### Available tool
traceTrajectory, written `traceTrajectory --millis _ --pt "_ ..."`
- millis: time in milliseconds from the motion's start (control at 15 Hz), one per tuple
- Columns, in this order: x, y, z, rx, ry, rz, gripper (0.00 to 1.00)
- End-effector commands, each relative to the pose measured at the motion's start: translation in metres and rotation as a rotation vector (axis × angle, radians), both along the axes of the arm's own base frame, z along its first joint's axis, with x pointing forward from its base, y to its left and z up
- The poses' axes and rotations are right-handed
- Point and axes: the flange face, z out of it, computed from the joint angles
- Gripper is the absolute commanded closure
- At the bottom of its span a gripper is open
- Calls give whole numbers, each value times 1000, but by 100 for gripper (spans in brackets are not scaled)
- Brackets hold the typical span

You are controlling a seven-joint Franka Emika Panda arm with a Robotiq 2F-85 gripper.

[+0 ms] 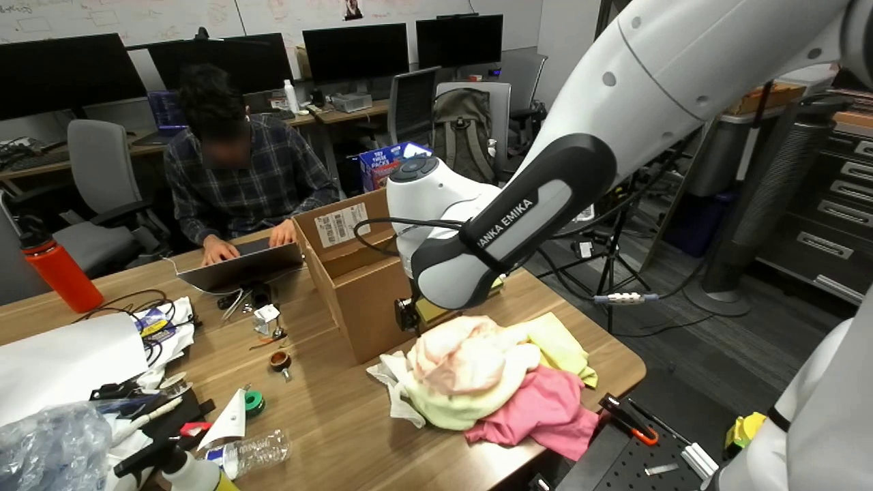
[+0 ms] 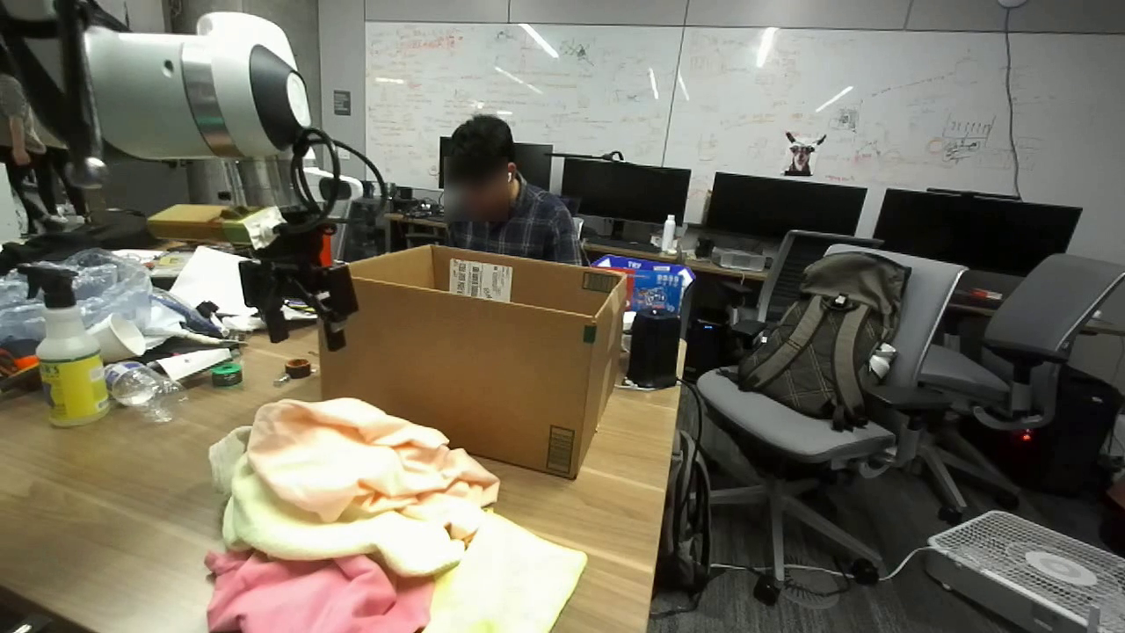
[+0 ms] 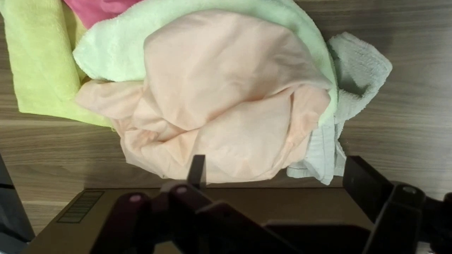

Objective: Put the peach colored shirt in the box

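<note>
The peach colored shirt (image 1: 458, 348) lies crumpled on top of a pile of cloths on the table, in front of the box. It also shows in an exterior view (image 2: 338, 453) and in the wrist view (image 3: 226, 74). The brown cardboard box (image 2: 475, 374) stands upright and open at the top behind the pile; its label (image 1: 341, 224) is on an inner wall. Its near wall shows in the wrist view (image 3: 282, 203). My gripper (image 3: 277, 171) is open and empty, pointing down beside the box's near wall. In an exterior view the gripper (image 2: 307, 334) is above and apart from the shirt.
Pale green (image 3: 109, 49), yellow (image 1: 559, 344), pink (image 1: 539, 412) and grey-white (image 3: 360, 77) cloths lie under and around the shirt. A person sits behind a laptop (image 1: 242, 267) next to the box. A spray bottle (image 2: 70, 360) and clutter cover one table side.
</note>
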Motion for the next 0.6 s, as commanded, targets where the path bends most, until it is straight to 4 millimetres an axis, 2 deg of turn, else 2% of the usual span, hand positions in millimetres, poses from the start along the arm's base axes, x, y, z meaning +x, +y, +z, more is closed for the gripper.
traceTrajectory --millis 0,267,533 --pt "28 -6 -17 -15 -10 -36 0" --pt "38 -22 -38 -34 19 -88 0" --pt "33 -42 -59 -63 59 -137 0"
